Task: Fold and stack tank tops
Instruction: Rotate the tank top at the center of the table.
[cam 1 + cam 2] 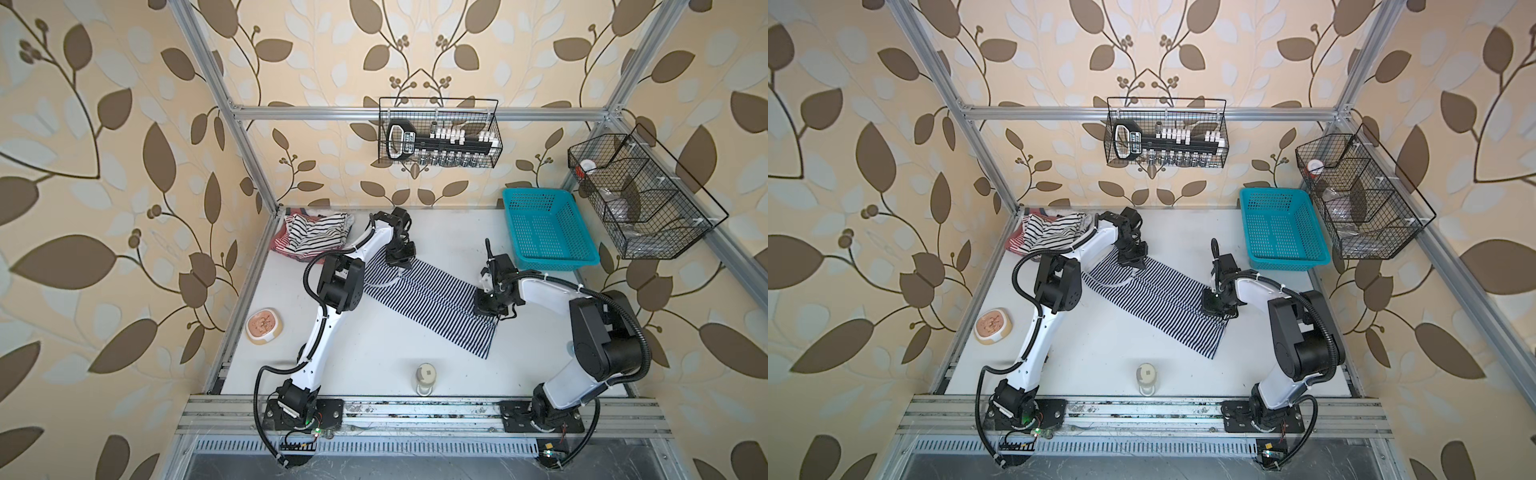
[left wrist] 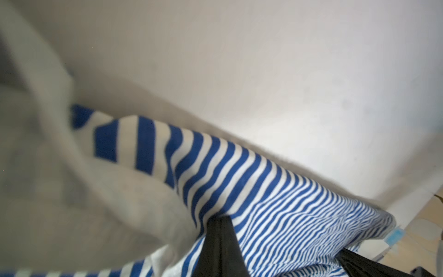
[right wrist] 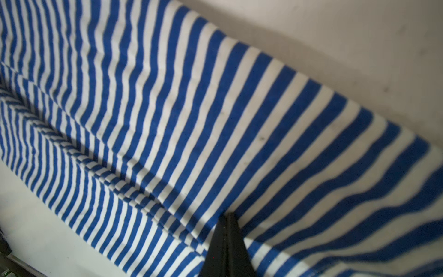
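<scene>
A navy-and-white fine-striped tank top lies as a long band slanting across the middle of the table. My left gripper is shut on its far left end, and the cloth bunches at the closed tips. My right gripper is shut on its near right part, and the fabric rises toward the tips. A crumpled white tank top with wide black stripes sits in the back left corner. It lies on a red-and-white one.
A blue perforated basket stands at the back right. A tan bowl sits by the left edge and a small white jar near the front edge. Wire baskets hang on the frame.
</scene>
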Action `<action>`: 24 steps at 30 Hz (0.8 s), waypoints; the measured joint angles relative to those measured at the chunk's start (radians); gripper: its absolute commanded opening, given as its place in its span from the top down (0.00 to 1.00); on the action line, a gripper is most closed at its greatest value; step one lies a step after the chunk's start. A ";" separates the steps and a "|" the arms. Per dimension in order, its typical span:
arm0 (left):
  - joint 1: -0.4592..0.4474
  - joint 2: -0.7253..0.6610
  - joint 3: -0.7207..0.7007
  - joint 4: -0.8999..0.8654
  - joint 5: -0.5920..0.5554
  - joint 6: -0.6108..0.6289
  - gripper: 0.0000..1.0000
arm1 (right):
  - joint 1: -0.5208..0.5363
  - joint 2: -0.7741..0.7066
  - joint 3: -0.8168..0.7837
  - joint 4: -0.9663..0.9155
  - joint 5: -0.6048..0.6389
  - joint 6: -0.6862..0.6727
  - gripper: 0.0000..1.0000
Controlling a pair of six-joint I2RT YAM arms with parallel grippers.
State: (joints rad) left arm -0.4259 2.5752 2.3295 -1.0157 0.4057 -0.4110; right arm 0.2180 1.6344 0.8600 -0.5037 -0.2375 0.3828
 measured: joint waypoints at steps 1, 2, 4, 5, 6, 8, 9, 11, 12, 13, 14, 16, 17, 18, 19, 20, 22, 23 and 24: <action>0.000 0.012 0.017 0.008 0.016 0.006 1.00 | 0.006 -0.009 -0.012 0.007 0.000 0.009 0.98; 0.000 0.023 0.033 0.019 0.032 0.012 1.00 | 0.013 -0.018 -0.022 0.015 0.000 0.018 0.98; 0.000 0.044 0.059 0.044 0.061 0.018 1.00 | 0.029 -0.032 -0.041 0.028 -0.002 0.037 0.98; 0.000 0.056 0.075 0.059 0.079 0.019 1.00 | 0.039 -0.039 -0.050 0.034 -0.003 0.047 0.98; 0.000 0.067 0.086 0.073 0.092 0.019 1.00 | 0.051 -0.045 -0.058 0.039 -0.006 0.057 0.98; 0.000 0.090 0.114 0.111 0.129 0.019 1.00 | 0.080 -0.056 -0.075 0.052 -0.014 0.082 0.98; 0.000 0.099 0.122 0.131 0.144 0.018 1.00 | 0.096 -0.059 -0.082 0.058 -0.023 0.094 0.97; 0.000 0.113 0.132 0.174 0.172 0.016 1.00 | 0.130 -0.065 -0.094 0.072 -0.037 0.122 0.96; 0.000 0.117 0.132 0.193 0.181 0.014 1.00 | 0.146 -0.066 -0.098 0.078 -0.040 0.134 0.95; -0.001 0.121 0.132 0.214 0.191 0.011 1.00 | 0.163 -0.068 -0.103 0.085 -0.046 0.149 0.95; -0.001 0.125 0.132 0.236 0.198 0.008 1.00 | 0.180 -0.069 -0.108 0.094 -0.052 0.166 0.95; -0.001 0.135 0.134 0.282 0.215 -0.009 1.00 | 0.207 -0.071 -0.116 0.113 -0.059 0.193 0.94; -0.001 0.145 0.142 0.302 0.223 -0.017 1.00 | 0.222 -0.071 -0.119 0.124 -0.063 0.208 0.94; -0.001 0.154 0.153 0.323 0.227 -0.026 1.00 | 0.237 -0.070 -0.123 0.136 -0.068 0.222 0.94; -0.001 0.167 0.170 0.348 0.231 -0.040 1.00 | 0.254 -0.069 -0.125 0.148 -0.072 0.237 0.94; -0.001 0.182 0.185 0.375 0.239 -0.055 1.00 | 0.272 -0.066 -0.127 0.160 -0.078 0.252 0.94; -0.001 0.207 0.206 0.429 0.252 -0.089 1.00 | 0.300 -0.053 -0.127 0.187 -0.095 0.276 0.94; -0.001 0.219 0.215 0.458 0.258 -0.104 1.00 | 0.312 -0.044 -0.126 0.203 -0.105 0.288 0.93; -0.001 0.229 0.220 0.484 0.266 -0.119 1.00 | 0.321 -0.037 -0.124 0.216 -0.114 0.298 0.93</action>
State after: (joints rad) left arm -0.4271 2.8037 2.5500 -0.5316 0.6712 -0.5304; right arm 0.5388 1.5978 0.7361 -0.2882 -0.3515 0.6811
